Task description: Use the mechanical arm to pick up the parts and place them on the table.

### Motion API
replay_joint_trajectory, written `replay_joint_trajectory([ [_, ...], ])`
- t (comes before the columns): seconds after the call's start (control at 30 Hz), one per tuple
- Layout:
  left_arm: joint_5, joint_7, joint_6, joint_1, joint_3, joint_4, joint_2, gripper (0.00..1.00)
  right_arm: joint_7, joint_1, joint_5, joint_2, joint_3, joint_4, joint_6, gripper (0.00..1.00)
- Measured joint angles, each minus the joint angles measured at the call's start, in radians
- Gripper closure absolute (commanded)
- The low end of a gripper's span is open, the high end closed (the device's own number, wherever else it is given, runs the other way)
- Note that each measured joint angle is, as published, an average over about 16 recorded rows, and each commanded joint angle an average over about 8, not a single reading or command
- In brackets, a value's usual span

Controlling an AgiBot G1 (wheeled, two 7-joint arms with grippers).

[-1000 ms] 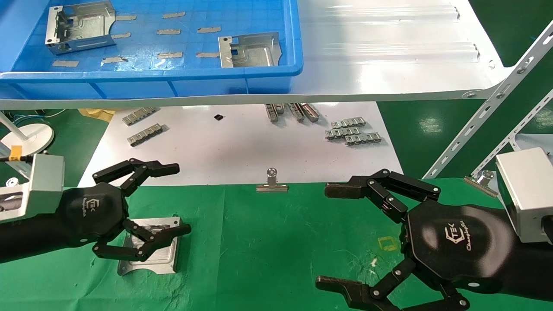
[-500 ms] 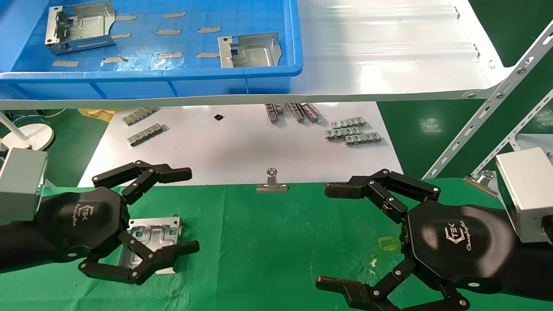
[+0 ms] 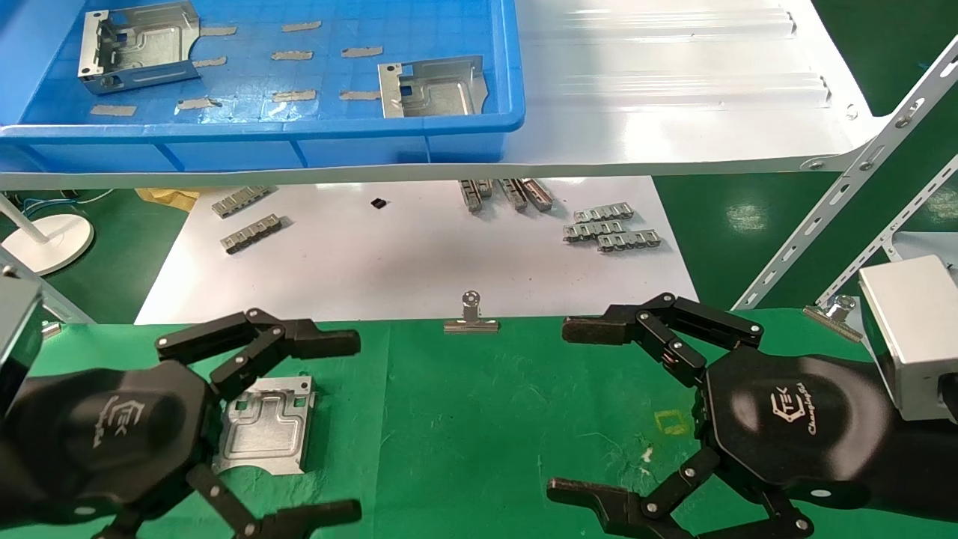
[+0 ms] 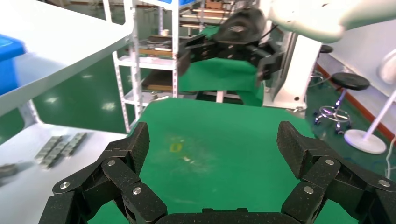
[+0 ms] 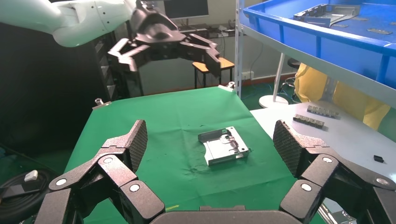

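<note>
One silvery bracket lies flat on the green cloth table; it also shows in the right wrist view. My left gripper is open and empty, raised above the cloth just left of that bracket, and nothing is between its fingers in the left wrist view. My right gripper is open and empty over the right side of the cloth. Two more brackets lie in the blue bin, one at the far left and one near its front right corner.
The blue bin stands on a glossy white shelf. Below it a white board carries grey ridged strips. Binder clips hold the cloth's far edge. Slanted metal struts stand at the right.
My left gripper has lifted off the bracket and drawn back towards the camera, staying open. The bracket stays on the cloth, now uncovered. The right arm has not moved.
</note>
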Motion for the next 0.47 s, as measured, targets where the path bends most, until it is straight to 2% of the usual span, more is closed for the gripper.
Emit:
replay_joint_trajectory([
  [0.47,-0.006,-0.022,-0.004,0.011,-0.012,-0.03,-0.006,0.0,0.0,0.0,0.0,0.0,0.0,0.0,0.0,0.0],
])
